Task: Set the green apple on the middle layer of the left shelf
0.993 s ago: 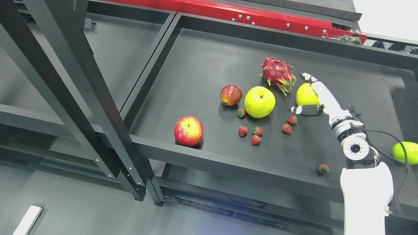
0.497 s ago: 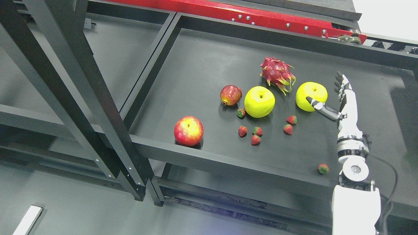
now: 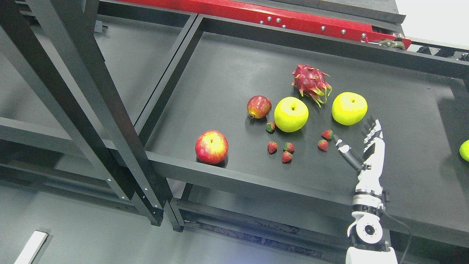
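- The right hand (image 3: 361, 146) hovers above the dark shelf (image 3: 227, 73), fingers spread, thumb splayed to the left, holding nothing.
- 2 yellow-green apples lie on the shelf: 1 (image 3: 349, 108) just beyond the fingertips, the other (image 3: 291, 114) to its left, beside a dragon fruit (image 3: 311, 83).
- A red apple (image 3: 211, 146) sits near the shelf's front edge.
- Small strawberries (image 3: 287, 151) lie scattered between the fruit.
- A green fruit (image 3: 464, 150) shows at the right edge.

No lettering, label, brand, number or sign can be read anywhere in the head view, neither on the shelf frame, nor on the fruit, nor on the robot's arm.
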### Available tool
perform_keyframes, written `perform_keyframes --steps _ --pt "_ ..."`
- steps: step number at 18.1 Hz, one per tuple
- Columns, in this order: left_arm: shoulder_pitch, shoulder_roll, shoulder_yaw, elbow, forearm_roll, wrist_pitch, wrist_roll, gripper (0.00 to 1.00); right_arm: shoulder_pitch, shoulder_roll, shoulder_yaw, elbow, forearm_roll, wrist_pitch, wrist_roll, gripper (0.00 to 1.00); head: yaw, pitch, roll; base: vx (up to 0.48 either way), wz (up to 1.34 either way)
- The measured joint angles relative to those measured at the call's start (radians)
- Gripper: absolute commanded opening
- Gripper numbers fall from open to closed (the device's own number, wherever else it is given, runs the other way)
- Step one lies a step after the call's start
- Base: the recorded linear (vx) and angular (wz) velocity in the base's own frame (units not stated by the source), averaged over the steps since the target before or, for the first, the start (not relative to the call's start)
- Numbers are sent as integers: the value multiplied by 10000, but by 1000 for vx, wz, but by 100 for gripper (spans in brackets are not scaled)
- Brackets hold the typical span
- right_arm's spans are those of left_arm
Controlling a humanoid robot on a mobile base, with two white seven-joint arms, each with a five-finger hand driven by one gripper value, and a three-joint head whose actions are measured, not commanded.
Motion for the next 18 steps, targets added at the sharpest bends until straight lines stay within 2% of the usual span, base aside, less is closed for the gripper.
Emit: perform_keyframes --steps 8,18 --pt "0 0 0 0 0 30 0 100 524 117 682 -663 -500 501 479 100 0 0 0 0 0" --pt "0 0 0 0 0 34 0 100 625 168 725 -1223 -604 972 606 100 0 0 0 0 0"
